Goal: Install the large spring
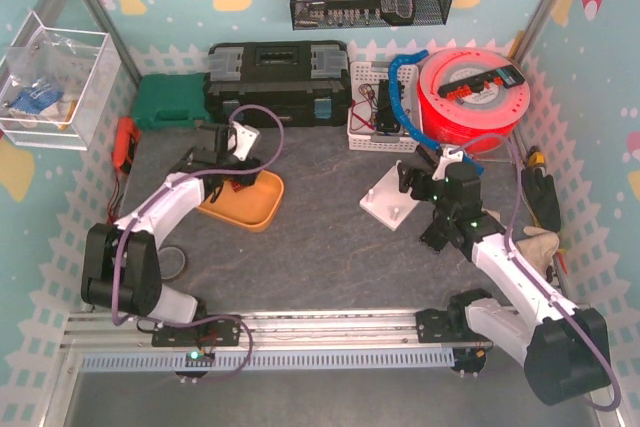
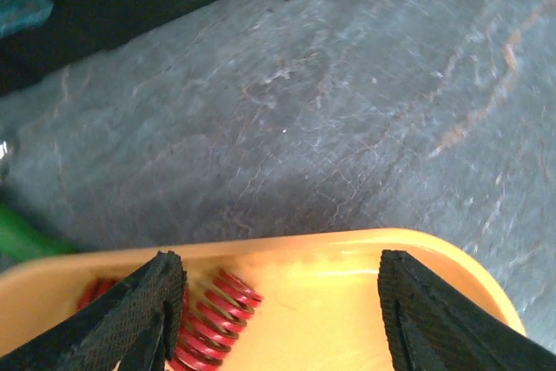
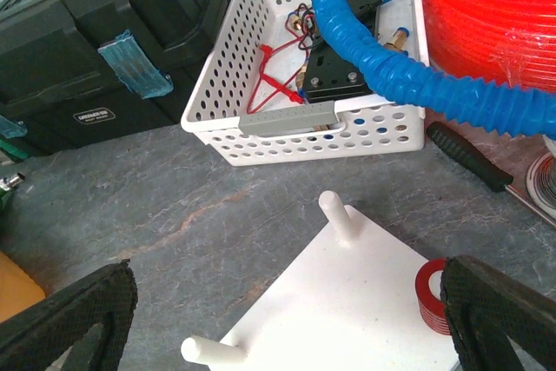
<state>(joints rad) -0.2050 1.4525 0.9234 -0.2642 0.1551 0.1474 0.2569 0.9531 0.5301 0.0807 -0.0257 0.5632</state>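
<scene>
An orange tray (image 1: pixel 250 209) lies at the left of the mat. In the left wrist view a red coil spring (image 2: pixel 213 319) lies in the tray (image 2: pixel 347 241), against my left finger; a second red piece (image 2: pixel 95 288) shows beside it. My left gripper (image 2: pixel 282 319) hangs open low over the tray, empty. It shows over the tray's far end in the top view (image 1: pixel 232 162). A white peg board (image 3: pixel 347 301) has three bare pegs (image 3: pixel 337 215) and a short red spring (image 3: pixel 432 293) seated on its right side. My right gripper (image 3: pixel 287 319) is open and empty above the board.
A white basket (image 3: pixel 304 119) with parts and a blue hose (image 3: pixel 391 67) stand just behind the board. A black-handled tool (image 3: pixel 469 158) lies to its right. A black toolbox (image 1: pixel 275 82), a green case (image 1: pixel 170 102) and a red tubing reel (image 1: pixel 475 97) line the back.
</scene>
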